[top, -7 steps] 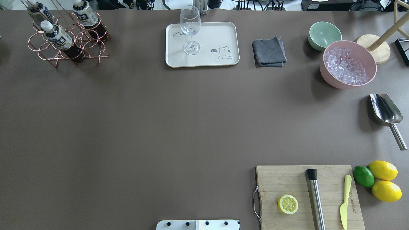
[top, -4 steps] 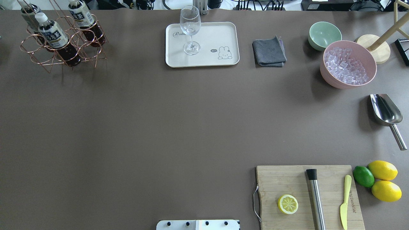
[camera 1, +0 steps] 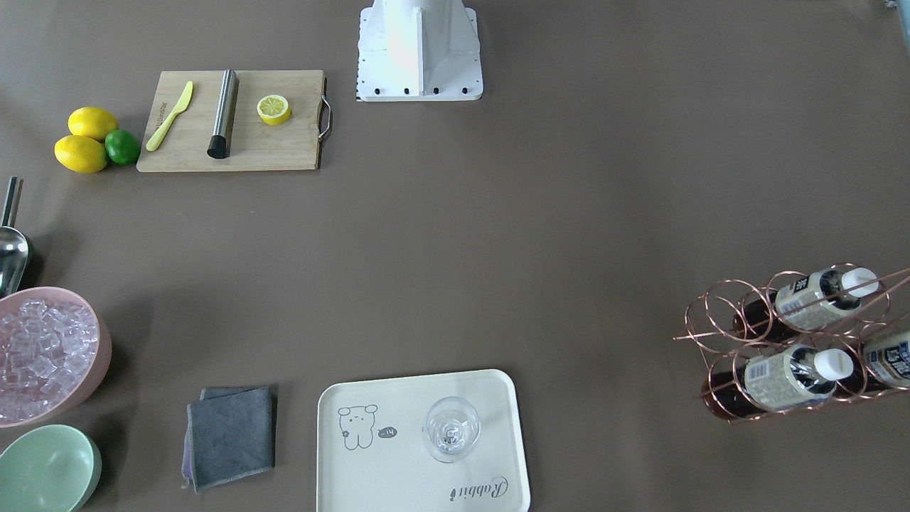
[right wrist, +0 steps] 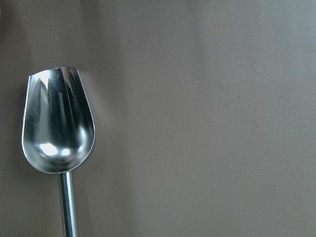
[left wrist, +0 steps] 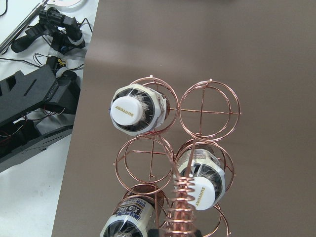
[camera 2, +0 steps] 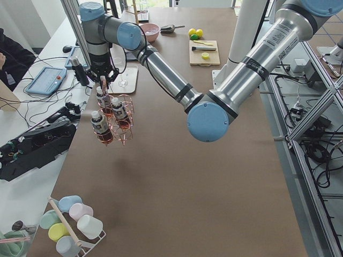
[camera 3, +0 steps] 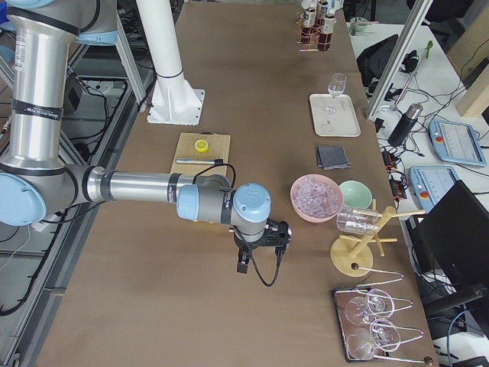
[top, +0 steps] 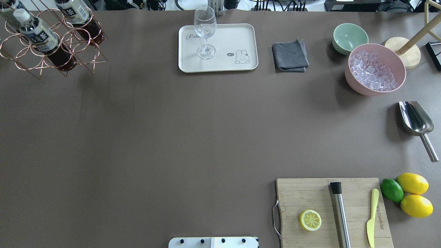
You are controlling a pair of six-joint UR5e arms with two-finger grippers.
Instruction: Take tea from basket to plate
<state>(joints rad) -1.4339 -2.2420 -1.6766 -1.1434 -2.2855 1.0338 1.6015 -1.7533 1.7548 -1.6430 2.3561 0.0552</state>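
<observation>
1. Closest to the robot's base, the bamboo cutting board (top: 310,193) with its lemon half (top: 310,220), steel muddler (top: 340,213) and yellow plastic knife (top: 372,217) sat exactly where it had a second before. Same for the two whole lemons (top: 412,183) and the green lime (top: 392,190) beside it.
2. Further out on the right, the shiny metal scoop (top: 416,119) hadn't budged either. The right wrist camera looked straight down on it, so the right gripper (camera 3: 256,246) hung above it. No fingers made it into that shot, so I couldn't tell how its jaws stood.
3. At the far edge, the cream rectangular tray (top: 234,38) carried the stemmed clear glass (top: 205,31), unchanged.
4. The far left corner was the only change. The copper wire basket (left wrist: 203,111) with its three brown tea bottles (top: 38,32) had been lifted and carried further left, and the overhead frame now clipped it.
5. The overhead view showed no arm at all, and the front view only a sliver. The left side view showed the left gripper (camera 2: 102,80) at the top of the basket's long handle, with the basket hanging under it. The gripper's jaws were closed on the handle.
6. The left wrist view looked down on the white caps. There, the bottles filled three cells, staggered side to side.
</observation>
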